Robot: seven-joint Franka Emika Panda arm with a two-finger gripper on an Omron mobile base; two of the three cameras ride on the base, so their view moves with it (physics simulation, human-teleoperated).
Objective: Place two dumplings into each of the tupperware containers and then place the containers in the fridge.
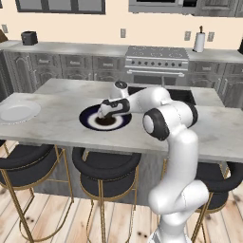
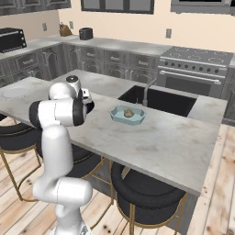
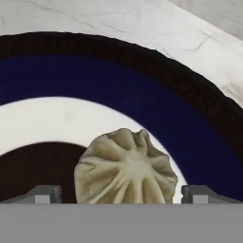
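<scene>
Dark-blue round plate (image 1: 90,124) with a white ring and dark centre lies on the grey marble desk (image 1: 57,124), near its front edge. Tool (image 1: 105,114) hangs low over this plate, its jaws spread wide and released, nothing clamped. In the hand view the two grey fingertips (image 3: 45,193) stand on either side of a tan pleated dumpling (image 3: 126,168); they are apart from it, not touching. That dumpling sits on the plate where the white ring meets the dark centre.

Pale teal-blue shallow tupperware tub (image 2: 127,114) rests on the desk to the right of the arm, near the black sink (image 2: 158,100); one tan-olive dumpling (image 2: 129,112) lies inside it.

Round white plate (image 1: 18,112) lies at the far left end of the desk, well apart from the dark-blue plate
</scene>
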